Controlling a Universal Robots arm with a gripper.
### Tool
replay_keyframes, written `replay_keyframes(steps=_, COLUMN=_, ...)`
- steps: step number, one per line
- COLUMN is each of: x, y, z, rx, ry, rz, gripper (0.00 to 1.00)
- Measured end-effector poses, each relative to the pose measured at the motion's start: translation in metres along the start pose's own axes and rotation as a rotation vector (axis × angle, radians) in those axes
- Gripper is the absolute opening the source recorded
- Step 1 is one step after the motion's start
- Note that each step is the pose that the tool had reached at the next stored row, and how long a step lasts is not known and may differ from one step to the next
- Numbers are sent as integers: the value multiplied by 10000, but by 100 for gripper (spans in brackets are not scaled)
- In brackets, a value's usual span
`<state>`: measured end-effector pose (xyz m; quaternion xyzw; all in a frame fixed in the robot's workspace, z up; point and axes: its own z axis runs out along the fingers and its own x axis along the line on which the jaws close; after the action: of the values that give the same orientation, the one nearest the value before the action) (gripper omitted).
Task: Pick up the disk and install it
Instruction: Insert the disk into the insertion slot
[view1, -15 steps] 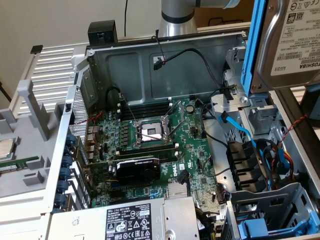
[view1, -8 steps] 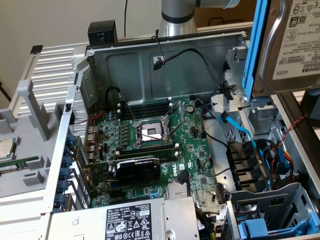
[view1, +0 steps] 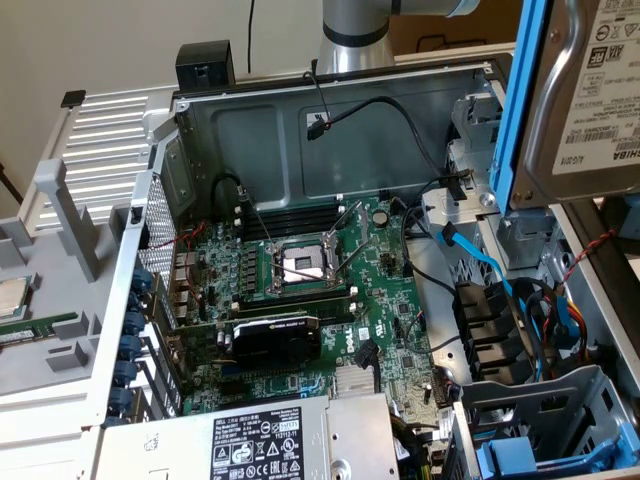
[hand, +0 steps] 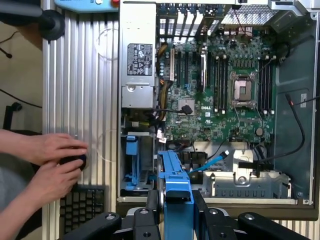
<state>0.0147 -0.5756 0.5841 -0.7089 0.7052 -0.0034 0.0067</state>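
Above the open computer case (view1: 300, 130), toward two o'clock in the exterior view, the disk (view1: 585, 100) hung nearly on edge. Its silver body and white label faced the camera, with the blue frame along its nine-o'clock side. At the wrist camera, the tool (hand: 176, 207) was pinching that blue frame between its fingers. The motherboard (view1: 330, 300) lay toward seven o'clock from the disk. A person's hands (hand: 55, 150) rested beside a keyboard (hand: 80, 205).
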Motion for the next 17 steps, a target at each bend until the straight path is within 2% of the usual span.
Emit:
replay_keyframes(steps=9, x=232, y=4, z=19, rx=0, ry=2, rz=21, gripper=36)
replay_keyframes(steps=17, x=380, y=9, z=134, rx=0, ry=2, rz=135, gripper=36)
